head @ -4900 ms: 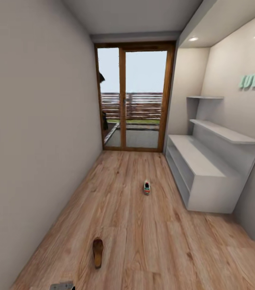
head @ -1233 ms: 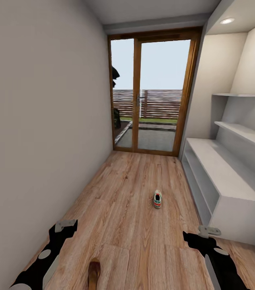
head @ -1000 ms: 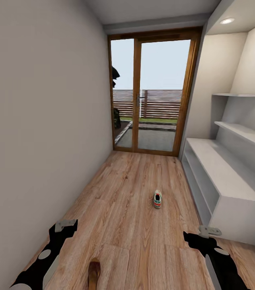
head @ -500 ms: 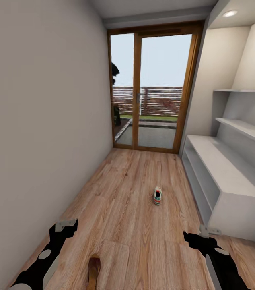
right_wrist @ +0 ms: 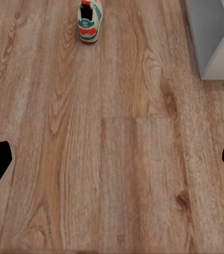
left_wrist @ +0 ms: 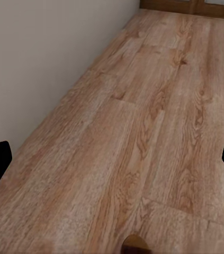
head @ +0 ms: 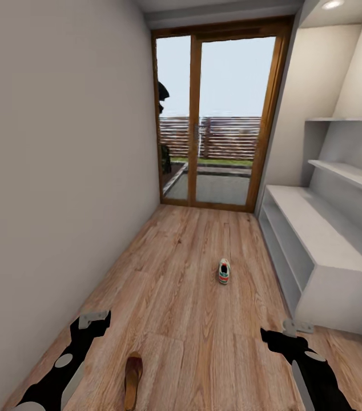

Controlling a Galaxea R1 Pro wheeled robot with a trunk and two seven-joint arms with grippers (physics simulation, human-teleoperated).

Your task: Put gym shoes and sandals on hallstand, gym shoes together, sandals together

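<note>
The left tool (head: 92,319) and the right tool (head: 292,330) are held out low in front of the robot, one on each side. In both wrist views the dark finger ends sit far apart at the edges, so both tools are wide open and hold nothing. That makes sense, because no shoe has been picked up yet.

Closest is a brown sandal (head: 132,381) lying flat on the wood floor (head: 192,319), between the two arms and nearer the left one. It looks like the easy first pick.

Farther on, a white gym shoe (head: 224,270) stands alone in the middle of the floor, its heel toward the robot. It also shows in the right wrist view (right_wrist: 90,22).

The white shoe rack (head: 318,251) runs along the right wall. Its top and shelves have no shoes on them.
</note>
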